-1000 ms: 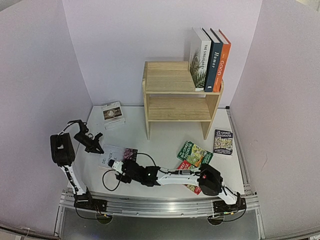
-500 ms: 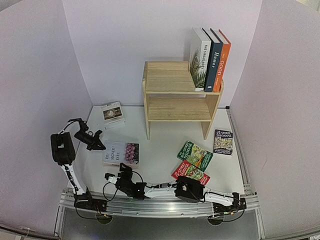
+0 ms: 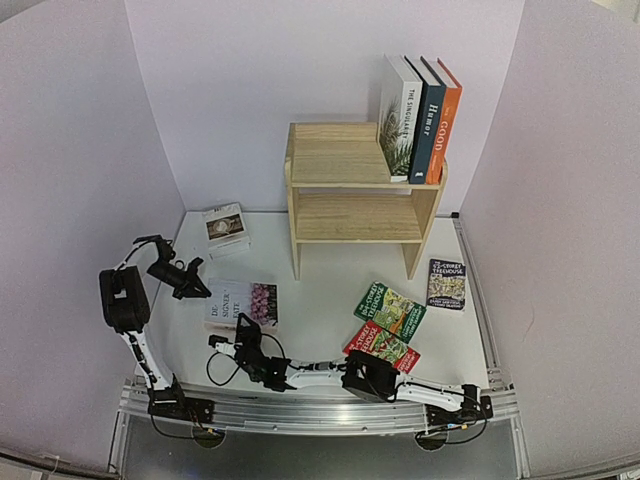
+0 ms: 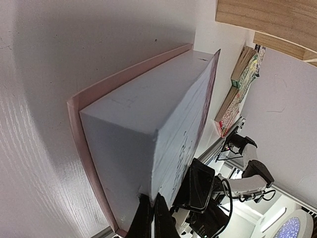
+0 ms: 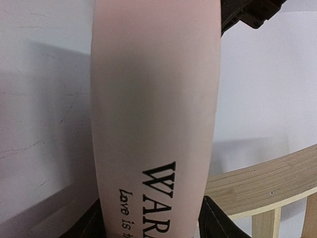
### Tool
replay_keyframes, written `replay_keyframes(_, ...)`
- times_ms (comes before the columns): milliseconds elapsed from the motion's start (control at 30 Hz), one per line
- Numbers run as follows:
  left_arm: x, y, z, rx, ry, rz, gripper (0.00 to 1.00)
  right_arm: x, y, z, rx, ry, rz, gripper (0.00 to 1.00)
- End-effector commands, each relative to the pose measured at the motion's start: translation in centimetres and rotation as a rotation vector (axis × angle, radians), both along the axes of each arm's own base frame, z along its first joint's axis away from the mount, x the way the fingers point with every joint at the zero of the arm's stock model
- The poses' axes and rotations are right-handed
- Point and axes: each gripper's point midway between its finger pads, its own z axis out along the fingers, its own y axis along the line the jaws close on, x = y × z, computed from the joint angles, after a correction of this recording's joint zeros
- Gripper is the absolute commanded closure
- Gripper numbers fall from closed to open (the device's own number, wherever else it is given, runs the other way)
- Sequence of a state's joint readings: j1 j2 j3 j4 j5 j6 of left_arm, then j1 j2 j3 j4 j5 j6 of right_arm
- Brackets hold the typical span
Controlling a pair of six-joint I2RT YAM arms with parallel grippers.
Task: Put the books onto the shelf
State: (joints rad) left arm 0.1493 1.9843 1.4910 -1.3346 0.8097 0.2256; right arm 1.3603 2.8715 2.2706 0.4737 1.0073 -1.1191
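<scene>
The pale book with pink flowers (image 3: 240, 303) lies at the table's front left. My left gripper (image 3: 198, 290) is shut, its tips (image 4: 152, 215) pressed against the corner of this book (image 4: 148, 104). My right gripper (image 3: 240, 342) reaches in low from the near edge. Its fingers (image 5: 214, 220) hug both sides of the book's spine (image 5: 153, 99). On top of the shelf (image 3: 355, 190) stand the white plant book (image 3: 400, 120), the navy "Humor" (image 3: 430, 125) and the orange "GOOD" (image 3: 446, 130).
A small white book (image 3: 225, 228) lies at the back left. Three colourful paperbacks (image 3: 390, 308) (image 3: 382, 345) (image 3: 446, 283) lie flat to the right, in front of the shelf. The right arm stretches along the near rail (image 3: 320, 412). White walls close in three sides.
The right arm has dropped low and drawn back towards the near edge, and its jaws have narrowed onto the pale book's spine. The left gripper has barely moved.
</scene>
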Motion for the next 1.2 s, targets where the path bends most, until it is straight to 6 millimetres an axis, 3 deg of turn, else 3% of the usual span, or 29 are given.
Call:
replay_keyframes(0, -2.5, -0.6, 3.0, -0.03, 0.094, 0.015, 1.0, 0.8, 0.3, 2.8, 0.075, -0.05, -0.015, 0.44)
replay_keyframes(100, -2.5, -0.7, 2.9, -0.033, 0.1, 0.016, 1.0, 1.4, 0.2, 2.9, 0.075, -0.056, -0.026, 0.46)
replay_keyframes(200, -2.5, -0.6, 2.8, -0.033, 0.103, 0.016, 1.0, 1.9, 0.1, 3.7, 0.103, -0.064, -0.038, 0.58)
replay_keyframes(367, -2.6, -0.7, 3.6, -0.043, 0.081, -0.005, 0.99, 1.4, 0.2, 7.6, 0.243, -0.05, -0.021, 0.73)
replay_keyframes(400, -2.7, -0.8, 4.1, -0.046, 0.062, -0.012, 0.93, 1.2, 0.2, 8.4, 0.273, -0.035, -0.012, 0.8)
replay_keyframes(433, -2.7, -0.9, 4.6, -0.049, 0.037, -0.014, 0.79, 1.0, 0.0, 9.1, 0.303, -0.017, -0.002, 0.86)
replay_keyframes(567, -1.7, -0.9, 7.3, -0.048, -0.083, -0.018, 0.07, 0.2, -1.2, 12.0, 0.401, 0.035, -0.002, 0.94)
replay_keyframes(600, -1.1, -0.5, 8.4, -0.036, -0.129, -0.013, 0.02, 0.1, -1.6, 12.6, 0.426, 0.057, -0.009, 0.97)
replay_keyframes(733, 1.7, 2.0, 13.8, 0.034, -0.344, 0.032, 0.0, -1.1, -3.2, 14.9, 0.584, 0.25, 0.023, 1.0)
replay_keyframes(833, 2.6, 3.7, 16.6, 0.137, -0.465, 0.04, 0.0, -2.2, -4.4, 16.6, 0.71, 0.493, 0.069, 1.0)
replay_keyframes(900, 2.8, 4.6, 17.1, 0.21, -0.503, 0.035, 0.0, -3.2, -4.5, 16.8, 0.764, 0.712, 0.131, 0.99)
replay_keyframes(1000, 2.9, 5.9, 17.3, 0.272, -0.523, 0.045, 0.0, -4.1, -5.7, 20.6, 0.931, 0.945, 0.219, 1.0)
replay_keyframes(1067, 3.1, 6.6, 17.3, 0.3, -0.528, 0.064, 0.0, -4.0, -6.7, 23.0, 0.987, 0.988, 0.251, 1.0)
replay_keyframes(1167, 3.6, 7.6, 17.5, 0.341, -0.547, 0.093, 0.0, -4.3, -8.5, 28.3, 1.06, 0.991, 0.326, 1.0)
